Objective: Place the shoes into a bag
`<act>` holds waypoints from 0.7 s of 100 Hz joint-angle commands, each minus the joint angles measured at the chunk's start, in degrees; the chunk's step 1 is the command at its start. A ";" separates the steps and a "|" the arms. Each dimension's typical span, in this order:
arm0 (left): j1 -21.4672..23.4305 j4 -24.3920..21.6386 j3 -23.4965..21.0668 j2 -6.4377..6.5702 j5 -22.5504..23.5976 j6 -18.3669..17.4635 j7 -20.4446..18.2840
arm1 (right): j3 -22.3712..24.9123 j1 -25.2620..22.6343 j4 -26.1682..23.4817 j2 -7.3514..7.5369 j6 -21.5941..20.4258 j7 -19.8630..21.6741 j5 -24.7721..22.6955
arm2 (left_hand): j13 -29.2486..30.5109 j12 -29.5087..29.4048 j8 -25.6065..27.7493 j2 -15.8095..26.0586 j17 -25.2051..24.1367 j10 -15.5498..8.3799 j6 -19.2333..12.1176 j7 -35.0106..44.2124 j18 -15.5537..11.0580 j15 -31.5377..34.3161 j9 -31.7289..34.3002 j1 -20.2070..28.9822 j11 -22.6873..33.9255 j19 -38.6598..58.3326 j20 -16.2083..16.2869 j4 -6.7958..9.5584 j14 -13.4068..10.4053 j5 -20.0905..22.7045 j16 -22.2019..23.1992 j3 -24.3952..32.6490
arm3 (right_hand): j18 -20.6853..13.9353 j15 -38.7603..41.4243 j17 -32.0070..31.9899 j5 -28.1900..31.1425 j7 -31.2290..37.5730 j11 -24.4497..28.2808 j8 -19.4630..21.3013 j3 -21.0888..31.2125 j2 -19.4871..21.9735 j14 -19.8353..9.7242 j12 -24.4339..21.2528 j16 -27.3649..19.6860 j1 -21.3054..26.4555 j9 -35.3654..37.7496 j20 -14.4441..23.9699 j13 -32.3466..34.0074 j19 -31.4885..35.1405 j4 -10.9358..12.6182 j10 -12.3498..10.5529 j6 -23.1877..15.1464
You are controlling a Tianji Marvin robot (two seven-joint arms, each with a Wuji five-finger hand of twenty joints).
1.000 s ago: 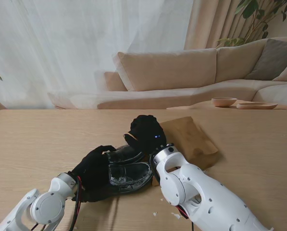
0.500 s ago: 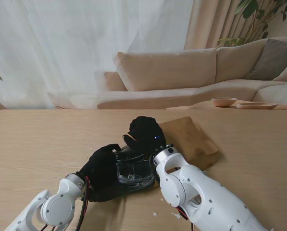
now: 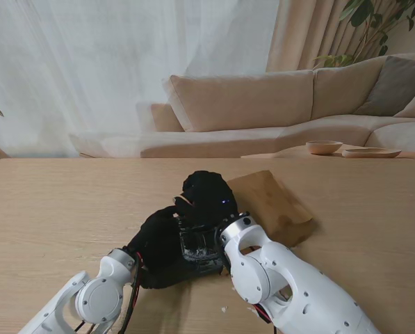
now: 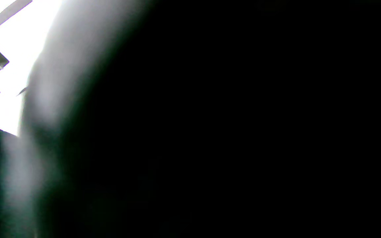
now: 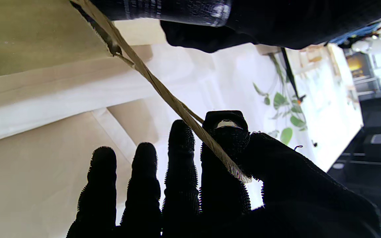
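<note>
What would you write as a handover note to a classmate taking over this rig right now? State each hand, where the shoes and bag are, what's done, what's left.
Left hand: shut on the black shoes, pushing them toward the bag mouth.
Right hand: shut on the edge of the brown paper bag, pinched between thumb and fingers, holding it open.
Bag lies on the table, right of the shoes.
Done: shoes gathered, bag mouth lifted.
Left: slide the shoes fully inside; how far in they are cannot be told.

Beige sofa [image 3: 263, 104] sitting beyond my tabletop [image 3: 54, 202]; two bowls [image 3: 324, 147] resting far right, curtains [image 3: 89, 62] hanging behind, plant [image 3: 374, 24] leaning in.
</note>
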 commanded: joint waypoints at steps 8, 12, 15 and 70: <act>-1.17 -1.02 1.65 -1.21 -0.71 0.66 0.43 | -0.24 -0.70 -0.64 -0.97 -1.26 -0.60 0.59 | 0.61 10.35 1.15 5.79 -1.06 6.14 -8.32 4.56 -0.14 8.43 7.15 5.25 10.86 1.53 3.04 2.46 0.55 0.88 6.72 4.15 | 0.61 0.70 -0.56 1.49 0.51 -0.68 1.04 1.05 2.01 -0.97 0.40 0.70 1.27 1.05 -1.15 0.61 1.61 2.05 0.56 -0.93; -1.44 -0.77 2.20 -1.35 -0.74 0.82 0.89 | -0.25 -0.84 -0.57 -1.17 -1.67 -1.17 1.35 | 0.63 10.58 1.14 5.73 -1.09 6.16 -8.25 4.55 -0.15 8.76 7.25 5.26 10.73 1.61 3.27 2.44 0.50 0.84 7.02 4.13 | 0.55 0.78 -0.63 1.47 0.25 -0.72 0.97 0.96 2.16 -1.03 0.38 0.74 1.19 0.99 -1.28 0.72 1.74 1.99 0.64 -1.16; -1.66 -0.53 2.64 -1.47 -0.66 0.95 1.37 | -0.28 -0.98 -0.44 -1.38 -1.98 -1.90 1.93 | 0.63 10.69 1.16 5.76 -1.10 6.19 -8.30 4.60 -0.14 8.91 7.29 5.26 10.63 1.63 3.39 2.43 0.51 0.92 7.16 4.11 | 0.62 0.87 -0.61 1.46 0.15 -0.69 0.96 0.92 2.17 -0.94 0.39 0.78 1.18 1.05 -1.34 0.80 1.87 1.96 0.73 -1.20; -4.91 2.79 8.90 -4.13 -2.66 3.64 8.78 | -1.30 -3.59 -0.31 -3.46 -7.65 -7.83 8.99 | 0.75 11.86 0.97 5.76 -1.13 6.61 -8.11 4.61 -0.01 10.38 7.41 5.26 10.46 1.58 4.37 2.44 0.85 0.50 8.07 4.29 | 0.93 5.35 -0.56 1.61 -1.08 0.79 1.02 1.60 2.21 1.14 1.01 3.02 1.02 0.78 -1.10 1.02 6.58 1.72 2.35 -1.04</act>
